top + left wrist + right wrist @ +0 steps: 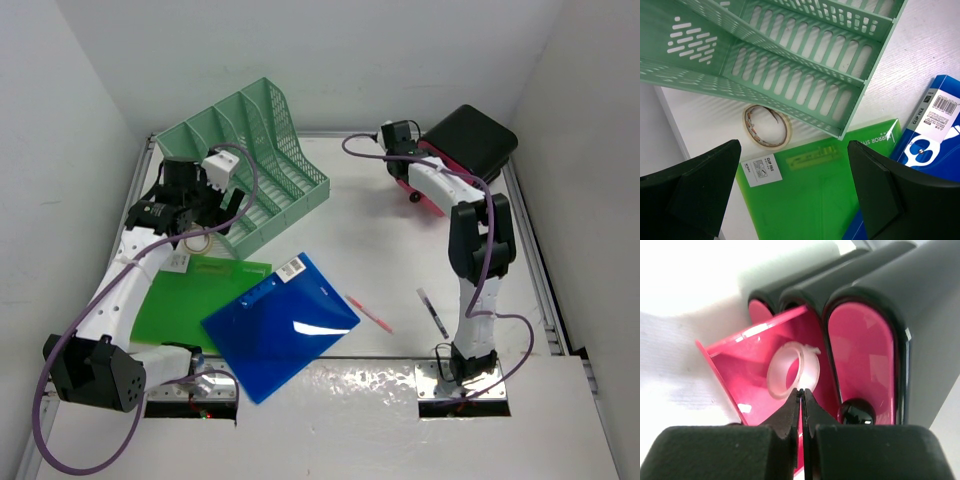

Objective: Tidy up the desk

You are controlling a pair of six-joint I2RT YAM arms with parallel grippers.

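The white desk [400, 250] carries scattered stationery. My left gripper [795, 200] hangs open above a green clip file [815, 200], with a roll of clear tape [767, 126] lying just beyond it beside the mint-green file rack [790, 65]. Nothing sits between its fingers. My right gripper [802, 390] is shut, its tips pressed together at the open pink drawer [755, 390] of the black-and-pink drawer box [920, 315]. A whitish tape ring [790, 371] lies inside that drawer just past the tips. From above, the right gripper [405, 160] is at the box [470, 135].
A blue folder [280, 325] overlaps the green clip file [195, 295] near the front left. A pink pen [370, 313] and a black pen [433, 312] lie near the right arm's base. The file rack [250, 160] stands at the back left. A black knob [857, 412] marks the neighbouring drawer.
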